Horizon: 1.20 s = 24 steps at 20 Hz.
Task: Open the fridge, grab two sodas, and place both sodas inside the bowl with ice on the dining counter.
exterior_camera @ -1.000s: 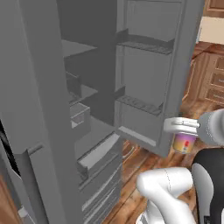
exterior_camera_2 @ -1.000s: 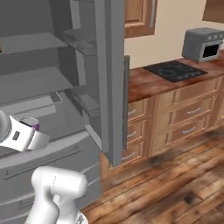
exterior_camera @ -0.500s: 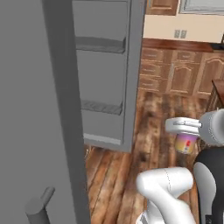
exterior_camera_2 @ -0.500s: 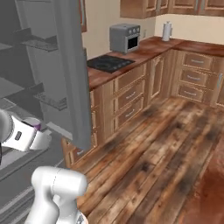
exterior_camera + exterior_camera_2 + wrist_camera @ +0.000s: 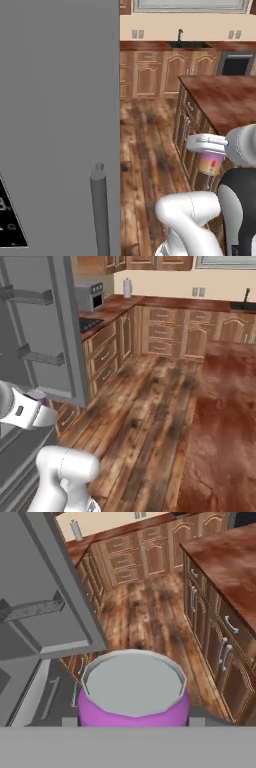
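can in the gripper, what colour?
Purple-pink body, grey top, clearest in the hand view: can. The left base view adds a yellowish band.

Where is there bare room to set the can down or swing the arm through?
The reddish counter top beside the gripper holding the can lies bare. The wood floor between counter and cabinets is open. It is crowded by the open fridge door.

fridge left, dining counter right, can between.
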{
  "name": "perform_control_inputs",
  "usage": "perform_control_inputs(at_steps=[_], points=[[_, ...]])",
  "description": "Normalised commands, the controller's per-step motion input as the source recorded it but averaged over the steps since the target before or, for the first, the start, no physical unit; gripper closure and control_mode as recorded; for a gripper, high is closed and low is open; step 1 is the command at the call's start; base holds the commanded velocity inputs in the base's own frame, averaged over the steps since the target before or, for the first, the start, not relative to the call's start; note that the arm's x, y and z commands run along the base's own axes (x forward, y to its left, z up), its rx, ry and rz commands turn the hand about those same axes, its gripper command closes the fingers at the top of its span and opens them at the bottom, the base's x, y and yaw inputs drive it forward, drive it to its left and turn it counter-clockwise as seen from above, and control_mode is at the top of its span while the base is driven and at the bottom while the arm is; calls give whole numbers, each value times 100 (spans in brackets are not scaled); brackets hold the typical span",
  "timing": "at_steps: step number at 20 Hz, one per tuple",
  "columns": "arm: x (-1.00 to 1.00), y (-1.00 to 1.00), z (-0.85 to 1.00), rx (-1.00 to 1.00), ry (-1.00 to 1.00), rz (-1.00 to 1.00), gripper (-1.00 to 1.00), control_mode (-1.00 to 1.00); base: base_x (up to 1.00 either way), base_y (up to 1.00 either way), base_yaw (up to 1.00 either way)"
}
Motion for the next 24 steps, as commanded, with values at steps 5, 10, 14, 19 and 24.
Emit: perform_control_inputs(at_steps=[5,10,14,19,24], points=[[0,0,0,0,0,0,100,100,-100,-21,-36],[0,0,0,0,0,0,100,100,-100,-31,-36],[0,0,0,0,0,0,100,100,-99,-38,-35],[0,0,0,0,0,0,100,100,-97,-47,-33],[0,0,0,0,0,0,100,100,-91,-60,-30]])
